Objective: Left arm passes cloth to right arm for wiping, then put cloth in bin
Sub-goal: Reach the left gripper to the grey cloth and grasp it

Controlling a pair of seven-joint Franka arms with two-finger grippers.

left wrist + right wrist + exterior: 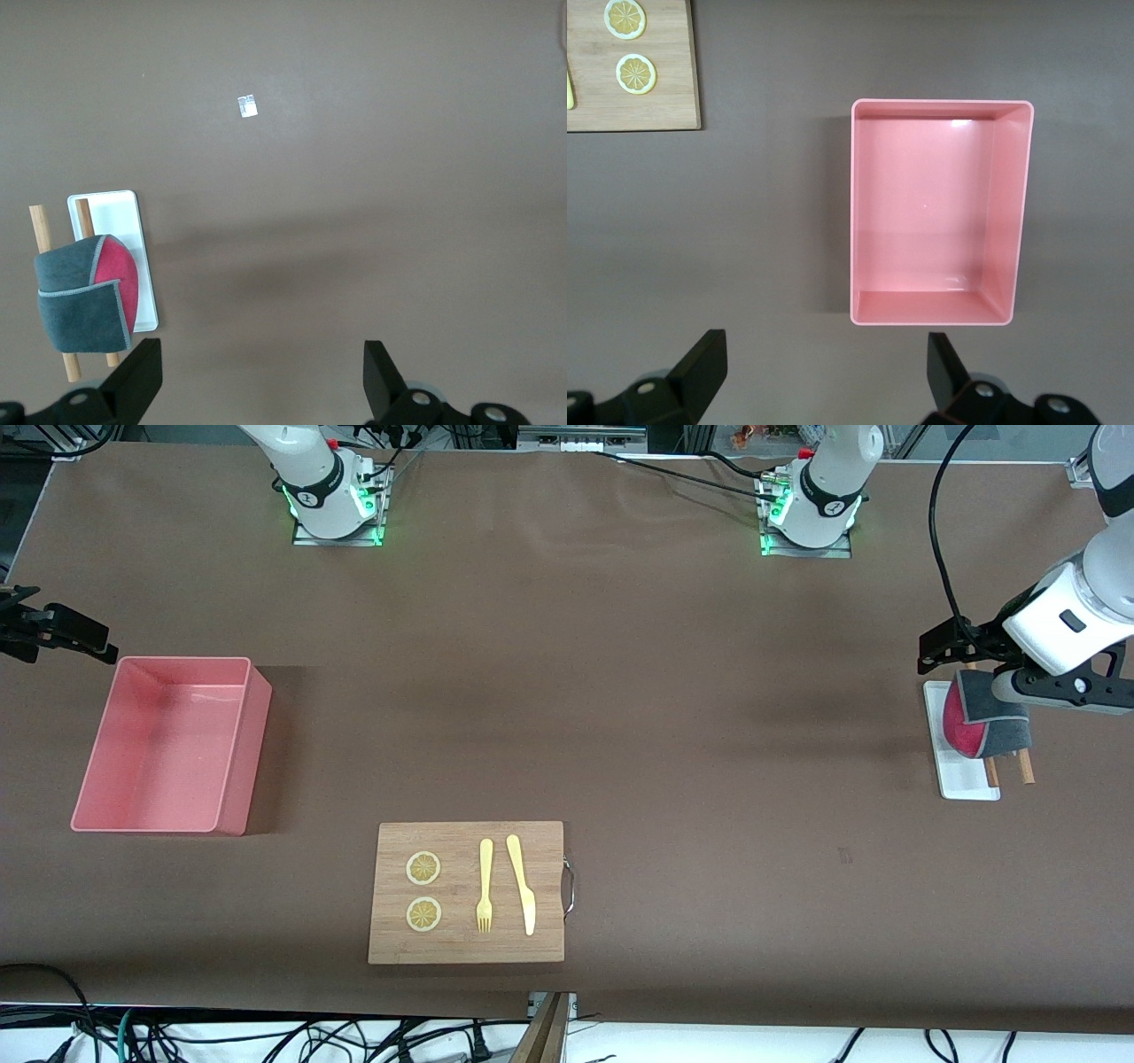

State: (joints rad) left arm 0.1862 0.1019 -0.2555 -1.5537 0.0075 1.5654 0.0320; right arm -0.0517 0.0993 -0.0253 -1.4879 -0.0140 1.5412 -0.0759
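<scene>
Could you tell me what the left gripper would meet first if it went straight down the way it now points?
Probably bare table. The left gripper, fingers open, points down at the brown surface beside the cloth and white tray; the cloth lies off to one side of its line, though depth is unclear.

The cloth (pixel 84 299), folded with its red side exposed, is draped over two wooden sticks (pixel 40 232) and partly over the white tray (pixel 120 212). The left gripper's (pixel 261 385) fingers are spread wide beside the tray.

The brown table (pixel 620 691) carries the bin (pixel 237 744), a wooden board (pixel 467 939) and a white tray (pixel 966 786).
</scene>
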